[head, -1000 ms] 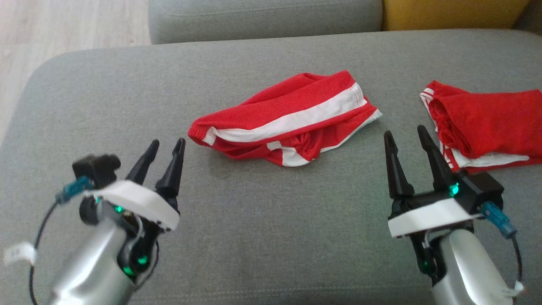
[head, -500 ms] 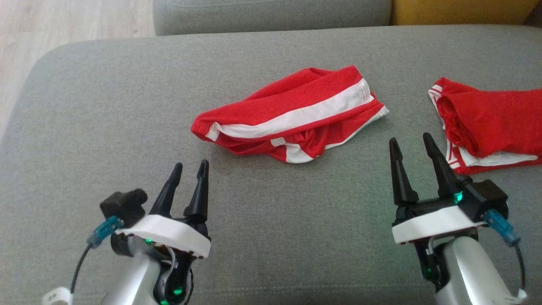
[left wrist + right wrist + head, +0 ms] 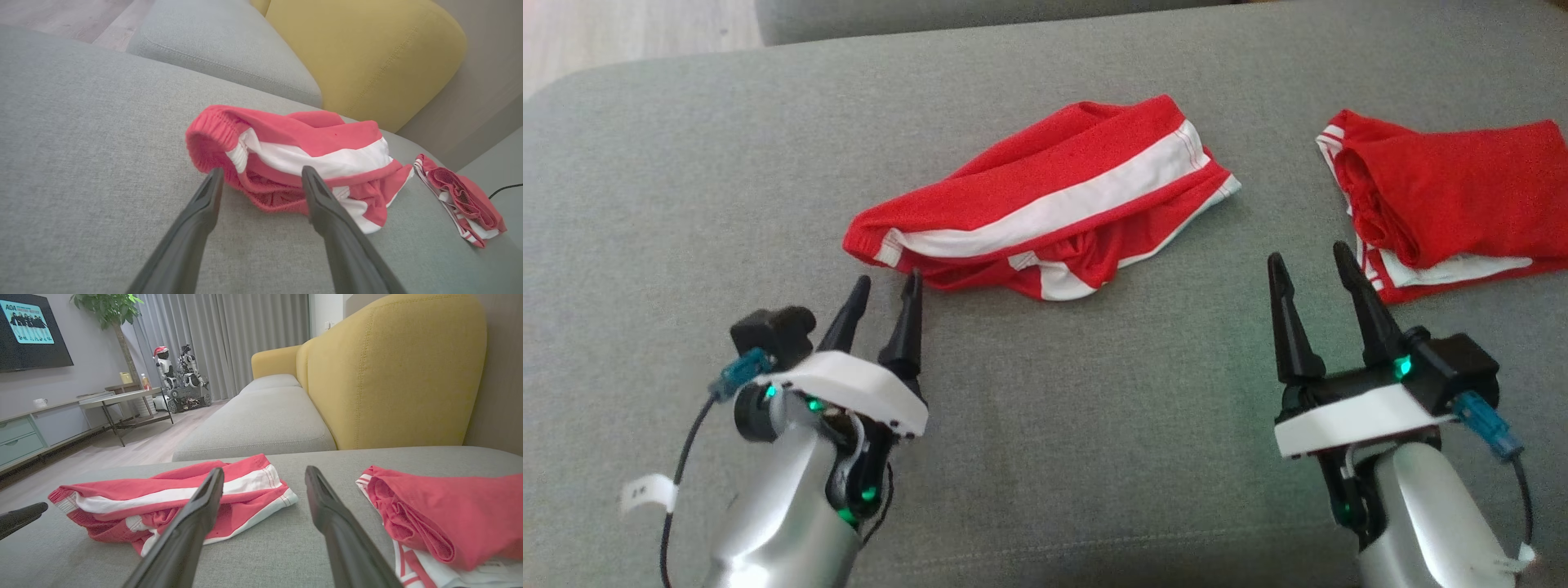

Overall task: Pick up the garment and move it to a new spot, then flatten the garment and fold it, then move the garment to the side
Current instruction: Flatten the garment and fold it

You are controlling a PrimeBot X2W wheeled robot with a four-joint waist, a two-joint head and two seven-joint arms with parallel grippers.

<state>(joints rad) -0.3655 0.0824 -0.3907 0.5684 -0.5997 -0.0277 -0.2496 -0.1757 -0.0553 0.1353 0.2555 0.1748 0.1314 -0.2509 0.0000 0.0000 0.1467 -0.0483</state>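
Note:
The garment (image 3: 1045, 212), red shorts with a broad white stripe, lies crumpled in the middle of the grey seat cushion (image 3: 686, 180). My left gripper (image 3: 888, 279) hovers open just short of its left waistband end, nothing between the fingers. In the left wrist view the garment (image 3: 294, 151) lies right past the spread gripper (image 3: 262, 170). My right gripper (image 3: 1307, 254) stands open over bare cushion between the garment and a second red piece. From the right wrist, the garment (image 3: 163, 498) lies ahead to the left of the open gripper (image 3: 263, 470).
A second red garment (image 3: 1445, 204), folded, lies at the cushion's right; it also shows as the folded garment (image 3: 441, 514). A yellow backrest (image 3: 392, 371) rises behind. Another grey cushion (image 3: 261, 416) adjoins, with wooden floor (image 3: 135, 445), a table (image 3: 118, 398) and another robot (image 3: 179, 379) beyond.
The head camera has shifted, sliding the scene left and up. My left gripper has come forward to the garment's waistband end. My right gripper has held its place; both stay open.

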